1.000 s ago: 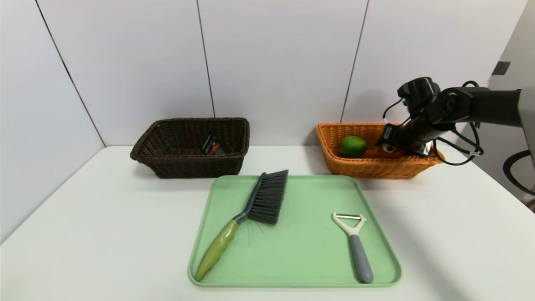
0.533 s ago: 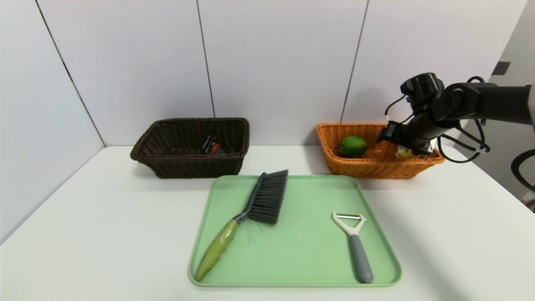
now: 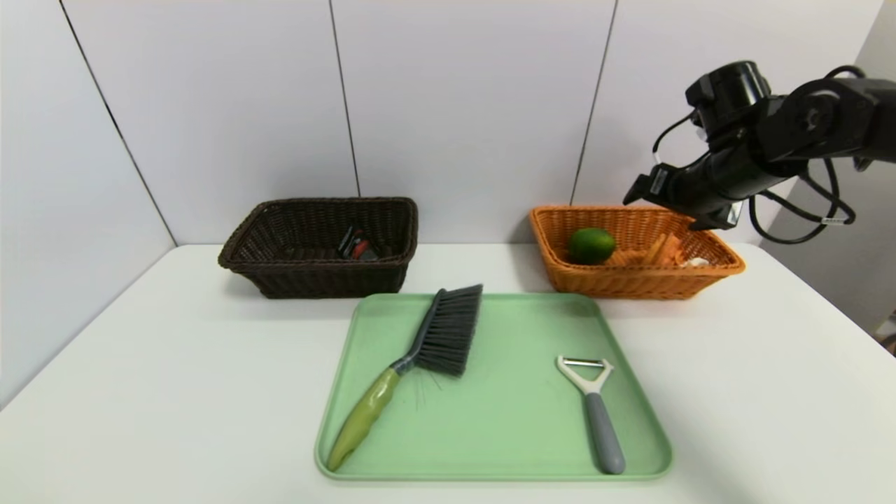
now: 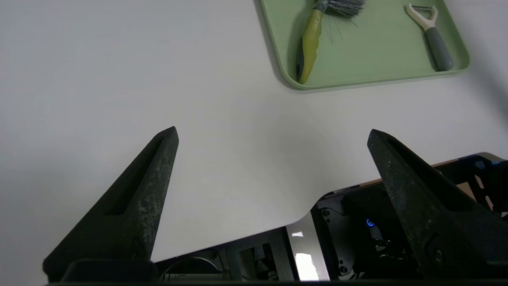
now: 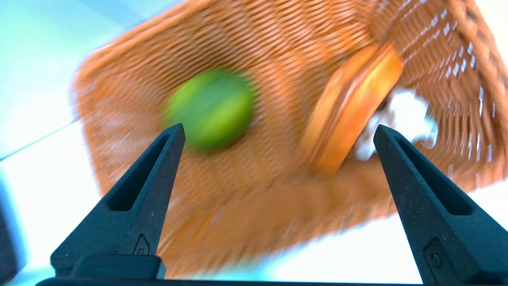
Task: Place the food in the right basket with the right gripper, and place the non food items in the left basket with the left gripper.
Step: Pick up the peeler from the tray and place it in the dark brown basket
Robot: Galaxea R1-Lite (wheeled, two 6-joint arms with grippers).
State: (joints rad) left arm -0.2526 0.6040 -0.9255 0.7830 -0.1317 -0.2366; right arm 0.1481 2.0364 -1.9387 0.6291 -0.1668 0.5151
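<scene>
Food items sit in the orange basket (image 3: 724, 264) at the bench's far right: a lime (image 3: 591, 245) toward its left end, an orange-brown piece (image 3: 663, 249) leaning beside a small white item (image 3: 697, 262) toward its right end. What those two are cannot be made out.

Step in hand, as judged: the food half looks finished. The green tray (image 3: 518, 420) at the bench's near centre carries no food — only a brush (image 3: 420, 357) lying diagonally on its left half and a peeler (image 3: 595, 413) on its right half, handle toward the near edge. Both are non-food and due for the dark basket (image 3: 238, 255) at the far left, which already holds some small dark-and-red object (image 3: 357, 246).

Right gripper (image 3: 675, 210): above the orange basket's right end, clear of the rim. Jaws wide apart, nothing between them, touching nothing; in the right wrist view the basket contents lie below the spread fingers (image 5: 147, 186).

Left gripper (image 4: 272, 135): near the bench's near-left edge, well apart from the tray. Jaws wide apart, empty, touching nothing.

Next move, as judged: the left arm must travel to the tray and take the brush, the nearer item. The slim green handle looks the better grasp, with the jaws set across it. Bristle end is heavier, so it may tip when lifted.
</scene>
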